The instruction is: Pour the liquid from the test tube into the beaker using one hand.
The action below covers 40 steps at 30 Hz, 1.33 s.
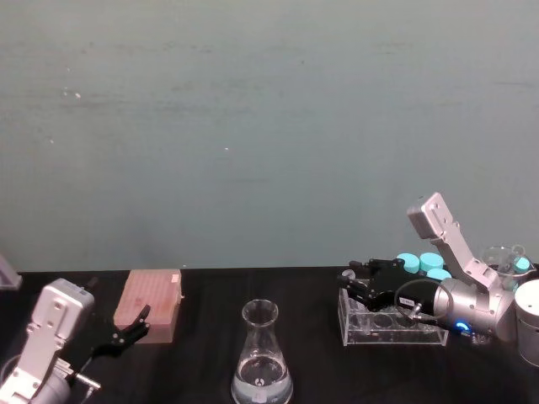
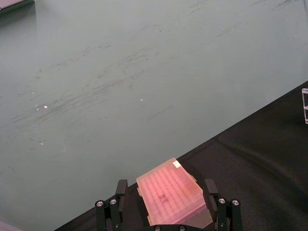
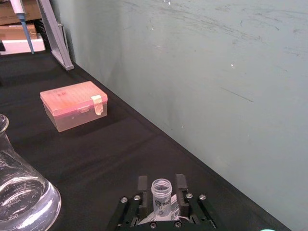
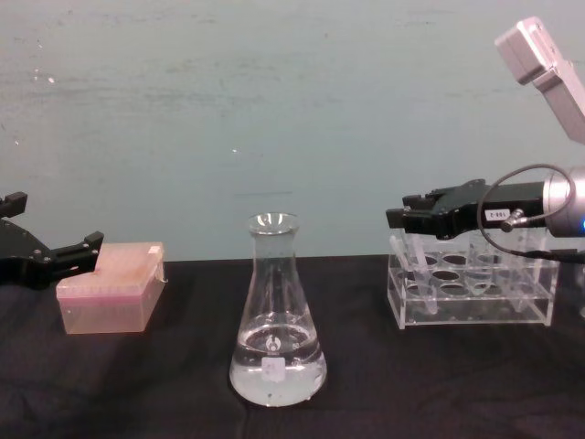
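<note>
The right gripper [image 4: 398,218] hangs over the left end of the clear tube rack [image 4: 471,291], on the right side of the black table [image 4: 402,384]. Its fingers are closed narrow around the test tube [image 3: 161,193], which stands upright between them with its mouth open at the top. I cannot tell if any liquid is inside the tube.

The beaker [image 4: 275,315] stands in the middle of the table, well apart from the right gripper and to its left. It is upright and there is clear liquid [image 4: 277,370] in its wide base.

The left gripper [image 4: 78,249] stays low at the left side, just beside the pink box [image 4: 111,285]. Its fingers are open wide and hold nothing.

Behind the rack I see some teal caps [image 1: 421,263] of taller tubes.
</note>
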{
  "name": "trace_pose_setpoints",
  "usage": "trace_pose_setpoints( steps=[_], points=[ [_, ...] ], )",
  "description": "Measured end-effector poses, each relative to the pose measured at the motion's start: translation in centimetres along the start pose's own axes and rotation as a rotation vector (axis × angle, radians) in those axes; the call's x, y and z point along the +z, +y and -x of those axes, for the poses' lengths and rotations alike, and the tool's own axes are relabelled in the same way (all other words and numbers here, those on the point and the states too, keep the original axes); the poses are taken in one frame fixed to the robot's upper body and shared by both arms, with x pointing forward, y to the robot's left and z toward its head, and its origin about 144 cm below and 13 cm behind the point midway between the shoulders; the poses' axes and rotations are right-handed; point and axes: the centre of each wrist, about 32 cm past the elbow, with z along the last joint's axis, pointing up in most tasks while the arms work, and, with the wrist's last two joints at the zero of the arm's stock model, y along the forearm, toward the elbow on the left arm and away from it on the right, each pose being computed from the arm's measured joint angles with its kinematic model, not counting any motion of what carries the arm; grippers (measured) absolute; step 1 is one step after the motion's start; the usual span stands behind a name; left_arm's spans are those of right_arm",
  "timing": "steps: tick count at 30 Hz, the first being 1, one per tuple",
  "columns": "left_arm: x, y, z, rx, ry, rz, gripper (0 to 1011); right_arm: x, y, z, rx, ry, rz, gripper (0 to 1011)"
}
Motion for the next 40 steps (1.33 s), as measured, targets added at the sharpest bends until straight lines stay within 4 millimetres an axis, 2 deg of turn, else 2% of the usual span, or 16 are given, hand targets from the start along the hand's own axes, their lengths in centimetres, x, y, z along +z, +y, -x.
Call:
trace_pose_setpoints(
  steps=[1, 6, 10, 12, 22, 40],
  points=[
    [0.0, 0.0, 0.0, 0.0, 0.0, 0.0, 1000, 0.0, 0.0, 0.0, 0.0, 0.0, 0.0, 361],
    [0.0, 0.0, 0.0, 0.0, 0.0, 0.0, 1000, 0.01, 0.0, 0.0, -0.001, 0.001, 0.0, 562],
    [0.0, 0.0, 0.0, 0.0, 0.0, 0.0, 1000, 0.02, 0.0, 0.0, -0.001, 0.001, 0.0, 658],
    [0.0, 0.0, 0.0, 0.0, 0.0, 0.0, 1000, 0.02, 0.01, 0.0, -0.001, 0.001, -0.001, 760],
    [0.0, 0.0, 0.0, 0.0, 0.0, 0.0, 1000, 0.03, 0.01, 0.0, -0.001, 0.001, -0.001, 1003],
    [0.0, 0.0, 0.0, 0.0, 0.0, 0.0, 1000, 0.02, 0.01, 0.01, -0.001, 0.001, -0.001, 1000]
  ],
)
